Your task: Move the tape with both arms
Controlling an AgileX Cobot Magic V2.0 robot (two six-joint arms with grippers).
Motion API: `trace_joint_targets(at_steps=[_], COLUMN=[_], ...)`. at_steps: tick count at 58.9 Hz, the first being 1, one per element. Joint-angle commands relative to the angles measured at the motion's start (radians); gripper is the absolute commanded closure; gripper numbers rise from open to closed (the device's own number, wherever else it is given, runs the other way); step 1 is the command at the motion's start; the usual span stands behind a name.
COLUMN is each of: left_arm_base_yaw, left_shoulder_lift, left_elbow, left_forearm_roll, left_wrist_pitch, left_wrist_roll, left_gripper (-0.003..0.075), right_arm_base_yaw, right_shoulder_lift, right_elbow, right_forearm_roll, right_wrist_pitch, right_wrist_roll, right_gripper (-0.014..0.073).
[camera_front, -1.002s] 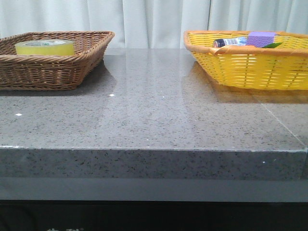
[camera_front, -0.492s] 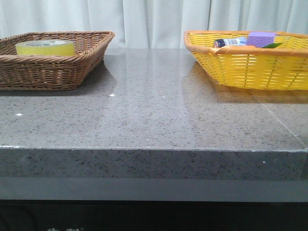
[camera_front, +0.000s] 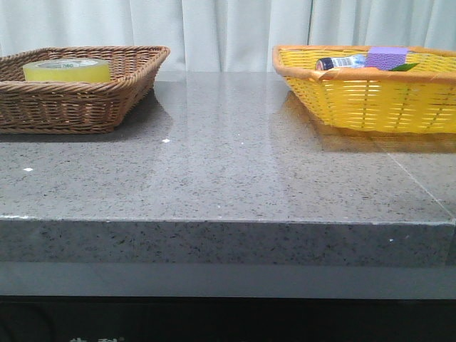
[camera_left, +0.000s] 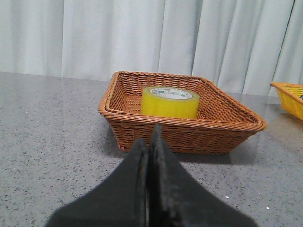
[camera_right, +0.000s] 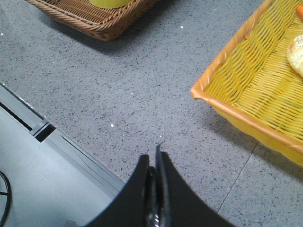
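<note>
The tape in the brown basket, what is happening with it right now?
Nothing holds it yet. The tape lies flat in the brown wicker basket on the table's left side. The left gripper is shut and empty, short of the basket and pointing at it. The right gripper is shut too, above bare table near the yellow basket.

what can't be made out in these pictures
- Tape: lower part hidden by the brown basket rim, front view; cut by the frame edge, right wrist view.
- Tape core print: too small, left wrist view.
- Yellow basket contents: mostly behind its wall, front view.
- Both arms: outside front view.
</note>
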Motion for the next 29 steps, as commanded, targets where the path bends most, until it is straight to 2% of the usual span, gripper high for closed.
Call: trace_joint_targets(at_steps=[1, 29], left_arm_base_yaw=[-0.006, -0.006], left_shoulder_lift=[-0.021, -0.021], left_elbow=[0.041, 0.041], left_forearm_roll=[-0.010, -0.010], left_wrist_pitch=[-0.088, -0.088], left_wrist_roll=[0.001, 0.001], left_gripper=[0.0740, 0.0740], right_arm_base_yaw=[-0.006, -0.002], right_shoulder_lift=[-0.004, -0.004], right_elbow=[-0.025, -0.019], right_forearm_roll=[0.004, 0.007], right_wrist_pitch=[-0.066, -0.065], right_wrist_roll=[-0.001, -0.001], right_gripper=[0.0663, 0.0663])
